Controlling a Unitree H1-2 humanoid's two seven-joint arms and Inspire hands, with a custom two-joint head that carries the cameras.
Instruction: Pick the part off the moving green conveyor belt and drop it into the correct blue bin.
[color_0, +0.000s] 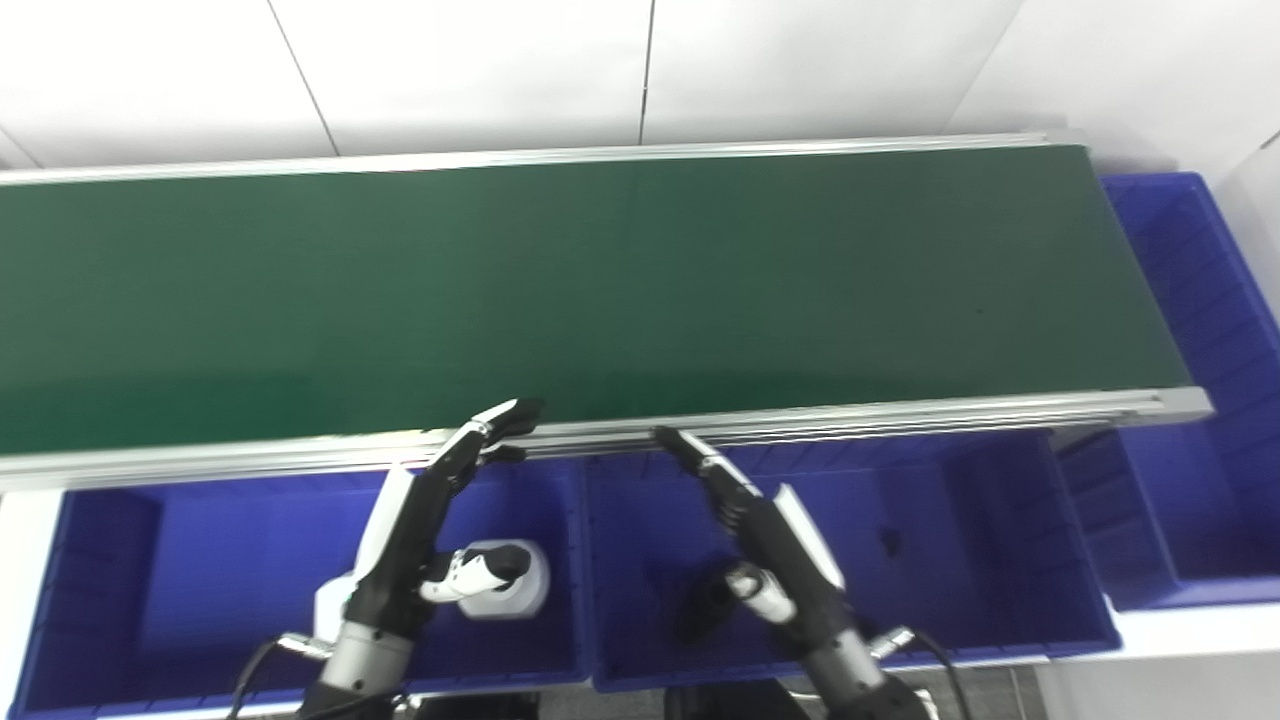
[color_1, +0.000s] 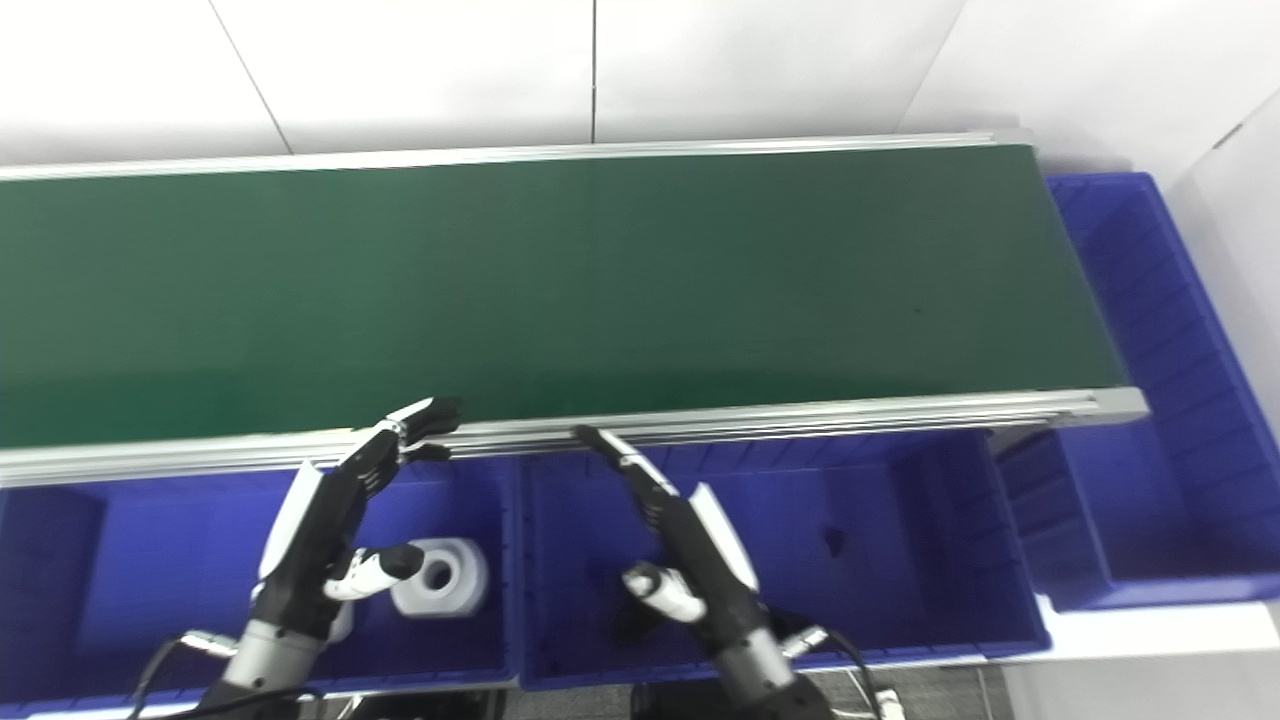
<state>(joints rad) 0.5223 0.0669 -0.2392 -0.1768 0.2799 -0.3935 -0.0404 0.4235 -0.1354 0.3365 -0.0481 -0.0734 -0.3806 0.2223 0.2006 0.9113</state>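
The green conveyor belt (color_0: 600, 290) runs across the view and carries no part. My left hand (color_0: 415, 530) is open and empty, fingers reaching up to the belt's near rail, above the left blue bin (color_0: 180, 590). A white ring-shaped part (color_1: 440, 578) lies in that bin beside my left thumb. My right hand (color_0: 765, 540) is open and empty, fingers pointing at the rail, above the middle blue bin (color_0: 950, 540). A dark part (color_0: 706, 606) lies in the middle bin under my right hand, partly hidden.
A third blue bin (color_0: 1200, 400) stands at the belt's right end. A small dark speck (color_0: 888, 543) lies in the middle bin. The aluminium rail (color_0: 900, 415) separates the belt from the bins. White wall panels stand behind the belt.
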